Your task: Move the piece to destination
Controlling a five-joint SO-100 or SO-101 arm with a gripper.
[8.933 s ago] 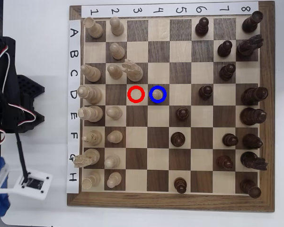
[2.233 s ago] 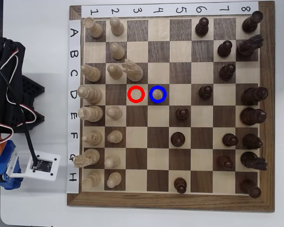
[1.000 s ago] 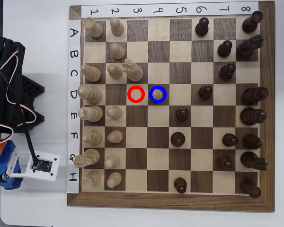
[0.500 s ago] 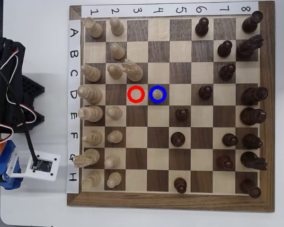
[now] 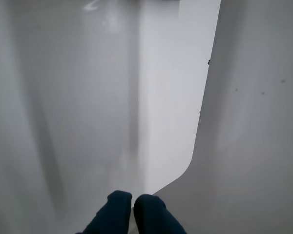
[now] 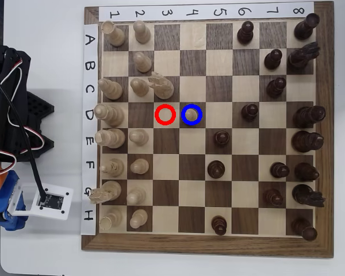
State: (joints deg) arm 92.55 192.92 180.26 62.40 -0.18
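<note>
The piece [image 6: 191, 115], a small pale pawn with a round head, stands inside the blue ring on the dark destination square [image 6: 199, 122] in row D, column 4 of the overhead view. The red ring [image 6: 165, 115] beside it encloses a light square with no piece on it. My arm [image 6: 11, 132] sits off the board at the left edge of the overhead view. In the wrist view my gripper [image 5: 133, 207] shows two dark blue fingertips [image 5: 115, 209] pressed together with nothing between them, over bare white table. The board is out of the wrist view.
The wooden chessboard [image 6: 207, 244] holds pale pieces in columns 1 to 3 and dark pieces from column 5 rightwards. A pale knight [image 6: 161, 86] stands one row above the red ring. In the wrist view the white table's rounded corner [image 5: 188, 168] shows.
Early on the arm shifted at the left of the board, its white camera board moving up the picture. Over the last second nothing has moved.
</note>
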